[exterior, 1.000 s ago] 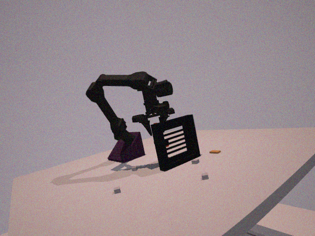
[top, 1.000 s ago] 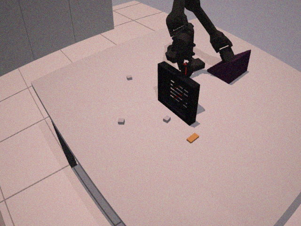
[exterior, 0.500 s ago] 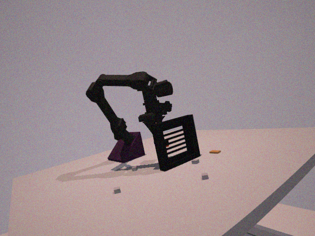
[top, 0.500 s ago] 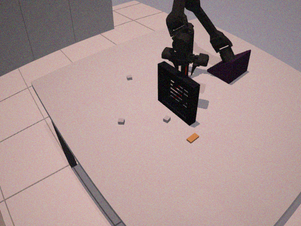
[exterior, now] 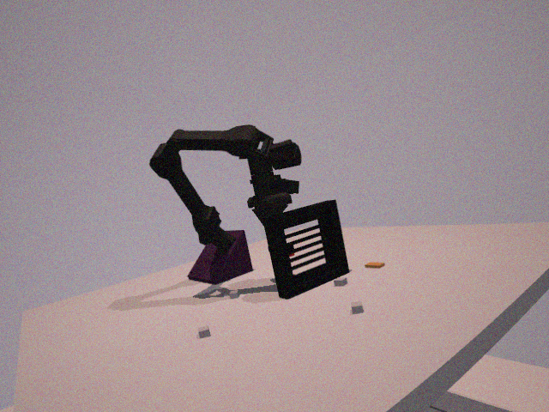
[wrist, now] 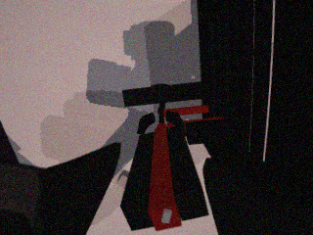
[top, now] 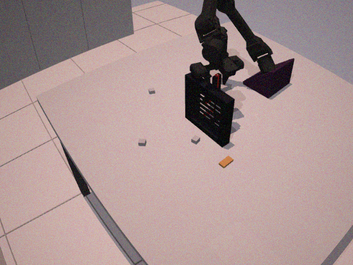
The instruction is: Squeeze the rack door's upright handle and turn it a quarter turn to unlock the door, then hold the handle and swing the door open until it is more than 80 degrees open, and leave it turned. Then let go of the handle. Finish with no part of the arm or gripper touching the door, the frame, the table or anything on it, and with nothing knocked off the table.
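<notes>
The black slotted rack (top: 228, 122) (exterior: 334, 239) stands upright on the table (top: 171, 213) (exterior: 133, 363). It fills the dark right side of the wrist view. The door is shut, flush in the frame. The upright handle (top: 217, 80) (wrist: 161, 171), black with a red strip, stands on the rack's far side in the top view. My gripper (top: 216, 81) (wrist: 162, 157) is open, with one finger on each side of the handle and gaps visible in the wrist view. In the exterior view the fingertips are hidden behind the rack.
Small grey cubes (top: 151, 90) (top: 142, 142) (top: 195, 139) (exterior: 203, 331) (exterior: 357, 307) lie near the rack. An orange block (top: 225, 161) (exterior: 374, 264) lies by its near end in the top view. The arm's purple wedge base (top: 273, 81) (exterior: 237, 259) is behind the rack.
</notes>
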Action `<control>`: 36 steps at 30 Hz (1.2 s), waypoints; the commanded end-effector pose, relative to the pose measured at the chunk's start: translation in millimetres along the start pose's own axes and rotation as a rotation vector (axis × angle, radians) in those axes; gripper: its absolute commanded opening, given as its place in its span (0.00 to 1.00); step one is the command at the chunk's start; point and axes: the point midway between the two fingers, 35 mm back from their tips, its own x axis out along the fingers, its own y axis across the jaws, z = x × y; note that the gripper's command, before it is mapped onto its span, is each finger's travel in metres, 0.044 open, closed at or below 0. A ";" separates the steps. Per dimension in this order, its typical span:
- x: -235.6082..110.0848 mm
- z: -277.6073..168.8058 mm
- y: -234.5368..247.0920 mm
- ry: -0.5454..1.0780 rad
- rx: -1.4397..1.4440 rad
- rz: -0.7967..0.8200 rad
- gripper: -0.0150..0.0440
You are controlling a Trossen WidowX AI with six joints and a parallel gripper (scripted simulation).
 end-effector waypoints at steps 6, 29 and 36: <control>0.0 0.0 -0.1 0.001 -0.460 -0.001 0.74; 0.0 0.0 -0.1 0.001 -0.460 -0.001 0.30; 0.0 0.1 0.4 0.001 -0.447 -0.001 0.28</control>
